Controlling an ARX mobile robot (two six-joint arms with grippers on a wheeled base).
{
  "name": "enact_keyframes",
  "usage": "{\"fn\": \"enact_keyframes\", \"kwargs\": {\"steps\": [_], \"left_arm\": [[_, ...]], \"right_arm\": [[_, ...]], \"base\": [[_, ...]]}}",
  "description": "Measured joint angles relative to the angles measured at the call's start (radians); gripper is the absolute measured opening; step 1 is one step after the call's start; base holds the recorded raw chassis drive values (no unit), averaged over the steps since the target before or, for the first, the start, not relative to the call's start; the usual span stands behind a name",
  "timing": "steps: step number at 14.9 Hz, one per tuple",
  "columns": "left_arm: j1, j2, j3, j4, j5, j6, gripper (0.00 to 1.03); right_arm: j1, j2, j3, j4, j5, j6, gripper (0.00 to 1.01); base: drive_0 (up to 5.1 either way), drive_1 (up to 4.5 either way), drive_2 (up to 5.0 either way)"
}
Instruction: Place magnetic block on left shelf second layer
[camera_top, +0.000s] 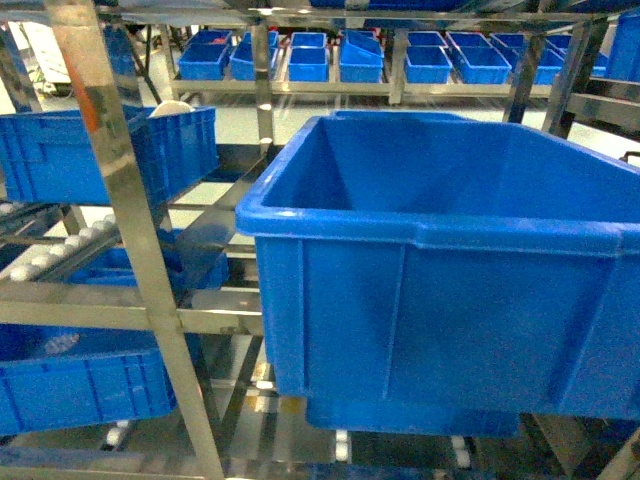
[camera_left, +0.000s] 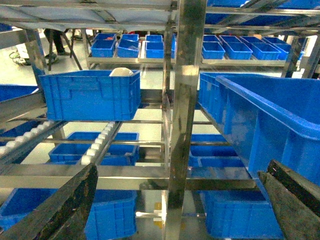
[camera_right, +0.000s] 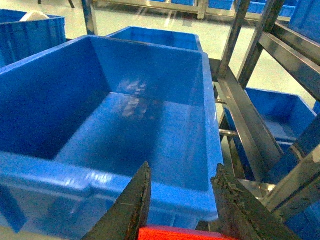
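It looks like a warehouse or storeroom: stainless-steel racks (camera_left: 180, 100) with roller rails (camera_left: 97, 145) carry many blue plastic tubs (camera_top: 440, 260), row behind row.

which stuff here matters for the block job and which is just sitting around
Belongs to the job:
- red magnetic block, between the right gripper fingers
- large blue tub on the steel rack

Just lying about:
- smaller blue crate holding a white object
- far row of blue bins
- left gripper, open and empty
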Motion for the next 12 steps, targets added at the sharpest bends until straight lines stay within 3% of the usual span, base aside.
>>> {"fn": "enact_keyframes", "kwargs": {"steps": [3, 8, 9, 10, 12], "left_arm": [[0.0, 0.0, 0.0, 0.002, -0.001, 0.0, 0.98], [0.0, 0.0, 0.0, -0.003, 0.0, 0.0, 0.98], [0.0, 0.0, 0.0, 0.0, 0.0, 0.0, 0.98], [0.0, 0.0, 0.0, 0.0, 0.0, 0.0, 0.98], [0.0, 0.0, 0.0, 0.0, 0.0, 0.0, 0.98]], "right_arm": [[0.001, 0.0, 0.0, 0.005, 0.0, 0.0, 0.33], [0.0, 0.004, 0.0, -0.001, 0.001, 0.0, 0.33], [0.01, 0.01, 0.0, -0.006, -0.014, 0.014, 0.33], [0.031, 0.054, 0.002, 0.006, -0.027, 0.054, 0.33], [0.094, 0.254, 0.037, 0.087, -0.058, 0.164, 0.33]], "base": [[0.1, 4.42, -4.2], [0.0, 0.0, 0.0], [0.0, 0.0, 0.0], [0.0, 0.0, 0.0], [0.0, 0.0, 0.0]]}}
